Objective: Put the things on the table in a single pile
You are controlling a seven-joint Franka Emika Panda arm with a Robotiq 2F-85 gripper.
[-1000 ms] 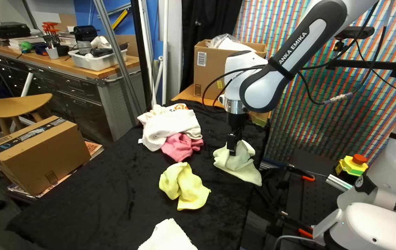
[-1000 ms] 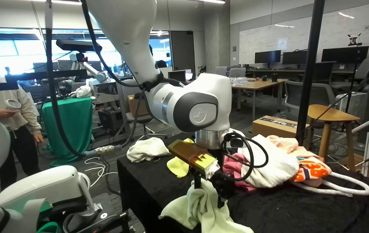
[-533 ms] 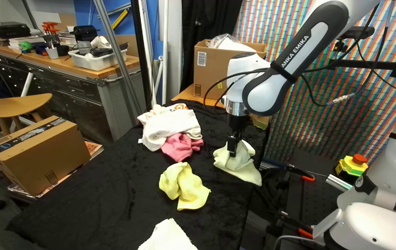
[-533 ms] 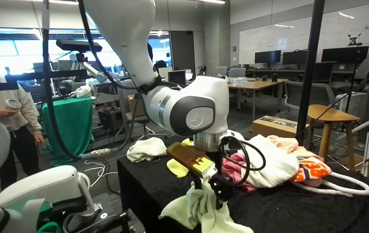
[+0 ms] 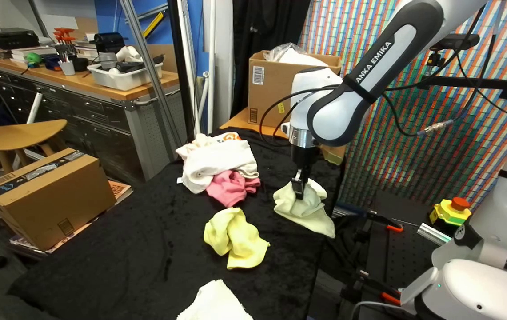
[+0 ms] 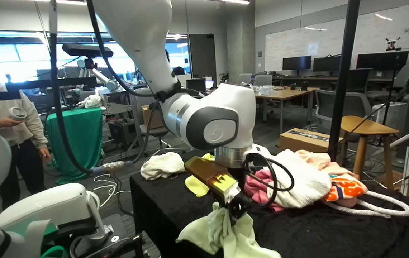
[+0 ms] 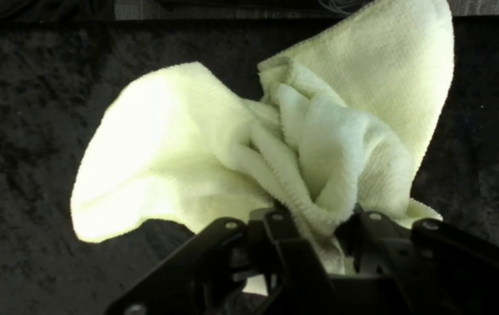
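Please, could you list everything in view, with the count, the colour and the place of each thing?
table: one, black, foreground
pile: one, mostly white, peach and pink, on the table
gripped cloth: one, pale green, near the table's edge
white cloth: one, white, on the table
yellow cloth: one, yellow, between white cloth and pile
cardboard boxes: at least two, brown, near the table
stop button: one, red and yellow, beside the table
workbench: one, wood top, dark drawers, cluttered, background
stool: one, light wood, background
monitors: several, black, background
person: one, pale sweater, background
robot arm: one, white and grey, above the table
gripper: one, black, shut on the gripped cloth
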